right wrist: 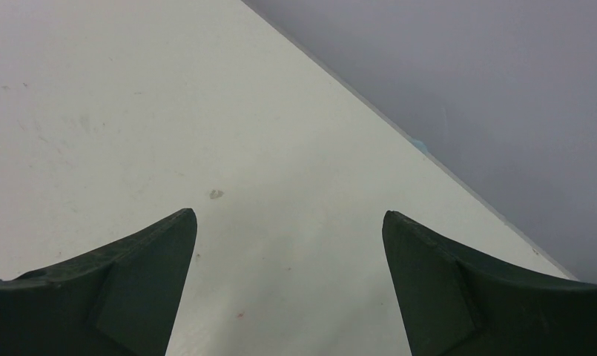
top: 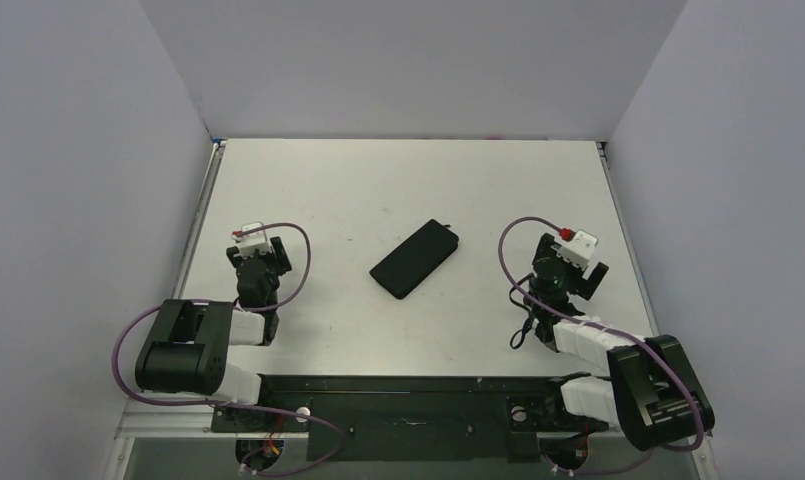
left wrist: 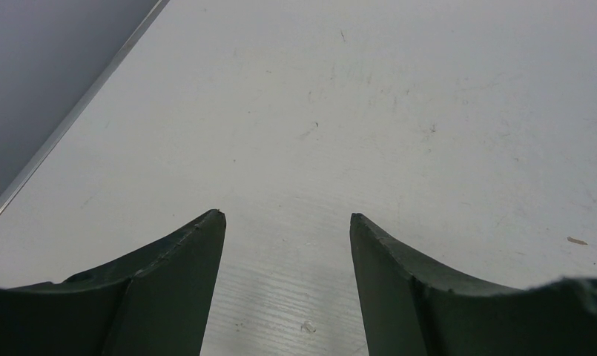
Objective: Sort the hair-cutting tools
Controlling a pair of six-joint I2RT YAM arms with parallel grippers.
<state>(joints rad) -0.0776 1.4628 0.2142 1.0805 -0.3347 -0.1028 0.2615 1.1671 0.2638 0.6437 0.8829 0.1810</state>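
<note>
Case (top: 415, 259) in the middle of the table (top: 378, 180)
Left gripper (left wrist: 286, 216) and right gripper (right wrist: 288, 214) — fingers apart on both.

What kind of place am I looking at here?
Probably a robot test booth: a white table walled by plain grey panels, two cabled arms bolted at its edge, one black case.

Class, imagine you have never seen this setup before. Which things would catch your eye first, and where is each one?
A flat black zip case lies slantwise near the middle of the white table, dark against the pale top. On either side of it an arm is folded low near the table's front. The left gripper and the right gripper both stand open over bare tabletop, holding nothing.
</note>
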